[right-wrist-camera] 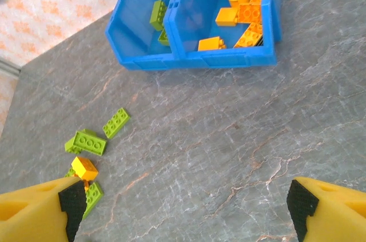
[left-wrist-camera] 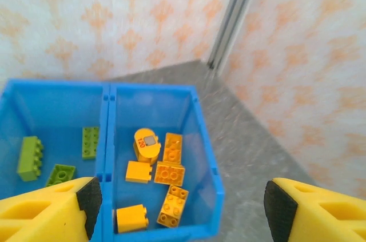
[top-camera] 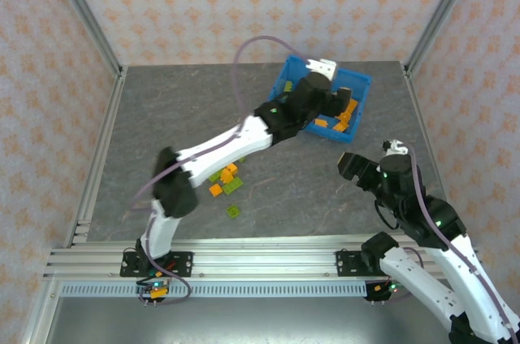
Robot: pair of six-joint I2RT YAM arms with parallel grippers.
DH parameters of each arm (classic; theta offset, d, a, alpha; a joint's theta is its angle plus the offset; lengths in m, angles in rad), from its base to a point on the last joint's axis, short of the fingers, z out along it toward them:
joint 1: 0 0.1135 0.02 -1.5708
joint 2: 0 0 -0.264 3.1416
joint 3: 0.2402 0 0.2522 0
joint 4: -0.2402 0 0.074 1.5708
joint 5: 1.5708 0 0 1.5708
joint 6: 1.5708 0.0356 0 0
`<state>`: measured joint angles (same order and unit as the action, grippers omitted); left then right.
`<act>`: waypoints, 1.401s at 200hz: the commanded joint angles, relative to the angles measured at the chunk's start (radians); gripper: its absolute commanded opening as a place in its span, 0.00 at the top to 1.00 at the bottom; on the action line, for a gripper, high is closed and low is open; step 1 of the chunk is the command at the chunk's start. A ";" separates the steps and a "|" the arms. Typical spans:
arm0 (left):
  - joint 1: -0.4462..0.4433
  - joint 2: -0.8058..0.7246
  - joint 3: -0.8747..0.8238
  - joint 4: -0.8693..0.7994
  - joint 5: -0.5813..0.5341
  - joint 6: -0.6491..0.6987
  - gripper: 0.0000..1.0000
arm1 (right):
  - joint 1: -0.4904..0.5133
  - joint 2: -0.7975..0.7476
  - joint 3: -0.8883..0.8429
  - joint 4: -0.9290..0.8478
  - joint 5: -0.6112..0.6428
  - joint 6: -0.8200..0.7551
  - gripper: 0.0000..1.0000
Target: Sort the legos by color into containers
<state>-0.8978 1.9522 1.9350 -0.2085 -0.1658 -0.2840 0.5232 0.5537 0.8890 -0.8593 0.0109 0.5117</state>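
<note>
The left pincer (left-wrist-camera: 183, 202) is held apart and empty above the blue bin (left-wrist-camera: 207, 156), near the far edge of the counter (right-wrist-camera: 229, 139). The right pincer (right-wrist-camera: 183, 207) is likewise spread over bare counter.

On my left pincer (left-wrist-camera: 184, 203) the fingers (left-wrist-camera: 40, 214) look matt yellow plastic; the blue bin (left-wrist-camera: 207, 150) is glossy, smooth plastic; the worktop (right-wrist-camera: 229, 139) is matt and stone-veined.

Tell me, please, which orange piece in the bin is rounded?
The orange piece marked 120, with a grey patch; the other orange bricks are square-cornered.
</note>
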 commanded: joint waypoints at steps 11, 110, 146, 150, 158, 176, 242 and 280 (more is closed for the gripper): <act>0.003 -0.351 -0.368 0.122 -0.093 0.078 0.22 | 0.000 0.101 0.016 0.139 -0.182 -0.069 0.08; 0.146 -0.810 -1.083 -0.400 -0.170 -0.477 0.21 | 0.167 0.667 0.187 0.387 -0.476 -0.123 0.10; 0.218 -0.732 -1.191 -0.328 0.046 -0.572 0.21 | 0.273 0.808 0.278 0.272 -0.447 -0.177 0.12; 0.218 -0.720 -1.190 -0.335 0.049 -0.578 0.21 | 0.276 0.815 0.277 0.274 -0.452 -0.171 0.12; 0.221 -0.696 -1.188 -0.344 0.054 -0.581 0.21 | 0.279 0.823 0.267 0.289 -0.469 -0.153 0.12; 0.230 -0.653 -1.190 -0.332 0.067 -0.584 0.21 | 0.281 0.826 0.238 0.331 -0.494 -0.116 0.12; 0.250 -0.539 -1.264 -0.262 0.027 -0.668 0.29 | 0.282 0.813 0.237 0.325 -0.485 -0.101 0.12; 0.252 -0.500 -1.270 -0.200 0.024 -0.685 0.33 | 0.282 0.828 0.255 0.306 -0.488 -0.104 0.12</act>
<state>-0.6533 1.4200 0.6796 -0.4500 -0.1120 -0.9348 0.8024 1.3849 1.1309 -0.5323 -0.4793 0.4000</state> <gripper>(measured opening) 0.681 0.880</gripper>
